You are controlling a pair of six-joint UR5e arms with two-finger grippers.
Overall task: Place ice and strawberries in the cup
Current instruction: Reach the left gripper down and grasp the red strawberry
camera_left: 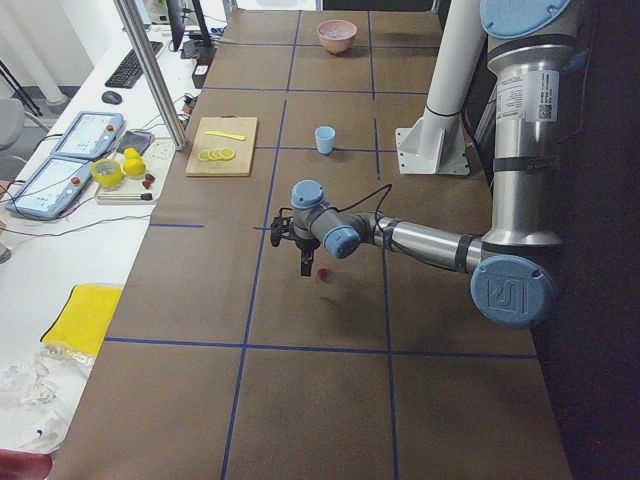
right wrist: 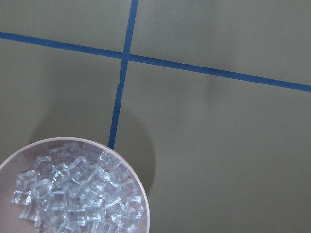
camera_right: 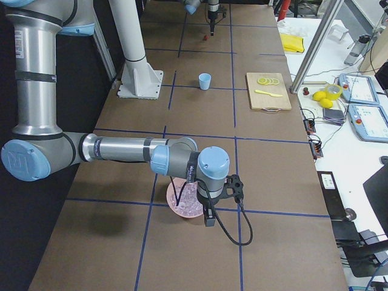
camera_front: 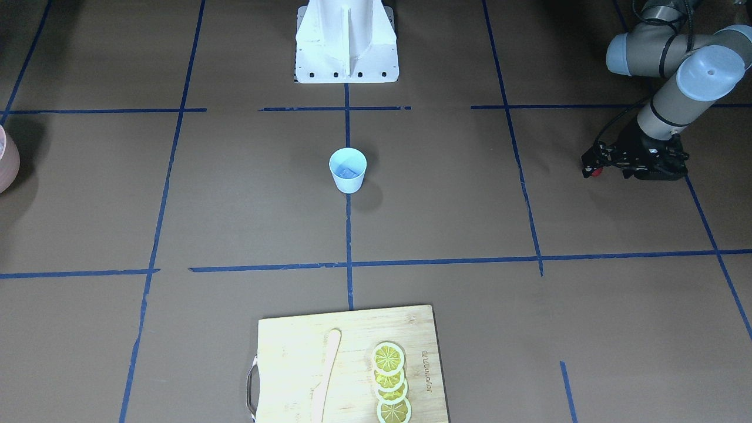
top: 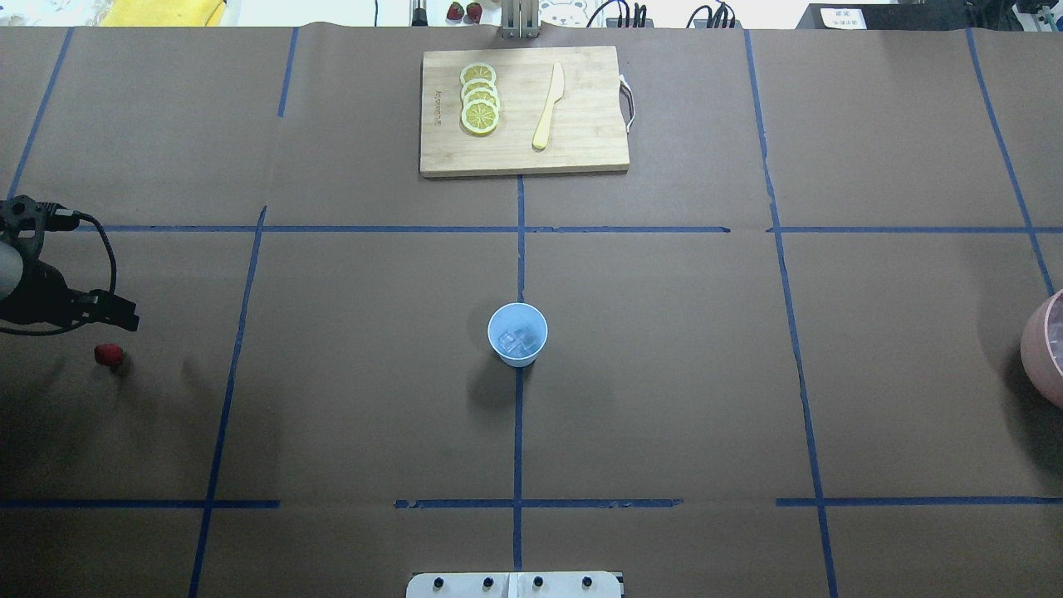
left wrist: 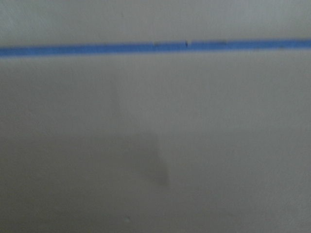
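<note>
The small pale blue cup (top: 517, 334) stands upright at the table's middle, with pale ice lumps (top: 519, 339) inside it. It also shows in the front view (camera_front: 348, 170). One small dark-red strawberry (top: 108, 355) lies on the table at the far left, also in the front view (camera_front: 596, 172). My left gripper (top: 129, 320) hangs just beside and slightly above the berry, not holding it. I cannot tell whether its jaws are open. My right gripper (camera_right: 209, 209) shows only in the exterior right view, over the pink bowl. I cannot tell its state.
A pink bowl (right wrist: 73, 145) full of ice cubes (right wrist: 77, 194) sits at the table's right end (top: 1048, 357). A wooden cutting board (top: 581, 149) with lemon slices (top: 480, 98) and a pale knife (top: 549, 106) lies at the far middle. Blue tape lines cross the brown table.
</note>
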